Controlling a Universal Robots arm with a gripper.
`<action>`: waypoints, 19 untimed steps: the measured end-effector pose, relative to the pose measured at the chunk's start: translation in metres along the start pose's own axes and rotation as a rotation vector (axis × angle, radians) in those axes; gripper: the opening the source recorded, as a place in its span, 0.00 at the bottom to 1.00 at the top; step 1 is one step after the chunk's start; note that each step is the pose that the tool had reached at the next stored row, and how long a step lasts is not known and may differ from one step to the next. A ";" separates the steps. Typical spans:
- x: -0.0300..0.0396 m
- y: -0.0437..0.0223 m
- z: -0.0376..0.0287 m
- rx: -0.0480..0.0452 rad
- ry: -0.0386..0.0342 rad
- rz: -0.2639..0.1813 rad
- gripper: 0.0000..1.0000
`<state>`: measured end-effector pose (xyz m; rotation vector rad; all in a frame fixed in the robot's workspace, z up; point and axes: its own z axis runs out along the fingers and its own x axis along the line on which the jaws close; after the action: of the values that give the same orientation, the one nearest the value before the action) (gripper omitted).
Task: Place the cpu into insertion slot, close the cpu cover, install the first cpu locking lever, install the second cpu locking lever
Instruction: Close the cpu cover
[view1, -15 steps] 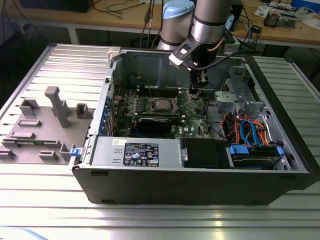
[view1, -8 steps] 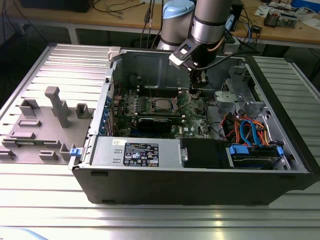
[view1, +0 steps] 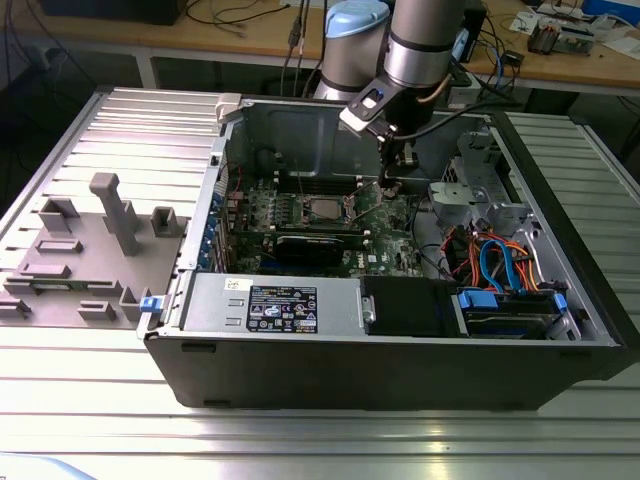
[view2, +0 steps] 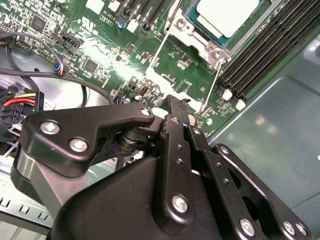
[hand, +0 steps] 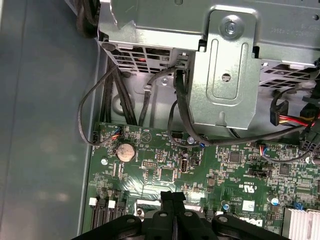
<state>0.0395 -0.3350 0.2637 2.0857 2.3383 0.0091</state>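
Observation:
The cpu (view2: 227, 15), silver-grey on top, lies in the insertion slot (view1: 300, 210) on the green board (hand: 220, 170). The silver cpu cover (view2: 189, 29) is open, swung out from the socket toward my gripper, and the chip (view1: 320, 209) lies uncovered. The two thin sides of the cover's frame run out from the socket over the board. My gripper (view1: 388, 180) hangs low over the board, toward the exterior view's right of the socket. Its black fingers (hand: 167, 197) are pressed together with nothing between them, the tips (view2: 175, 102) close to the free end of the open cover.
Black memory slots (view2: 270, 45) run beside the socket. A grey drive cage (hand: 225, 75) with black cables (hand: 180, 100) stands past the board's edge. The case wall (view2: 280, 130) is close to the gripper. A power supply (view1: 280, 305) and blue-orange cables (view1: 495, 265) fill the case's front.

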 end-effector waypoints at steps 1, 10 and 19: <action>-0.0001 0.0034 0.0002 0.0015 0.0002 0.000 0.11; -0.0009 0.0182 0.0156 0.0130 0.0017 0.000 0.11; 0.0007 0.0035 0.0158 0.0132 0.0015 0.005 0.11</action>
<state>0.0431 -0.3339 0.2480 2.0978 2.3408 -0.0048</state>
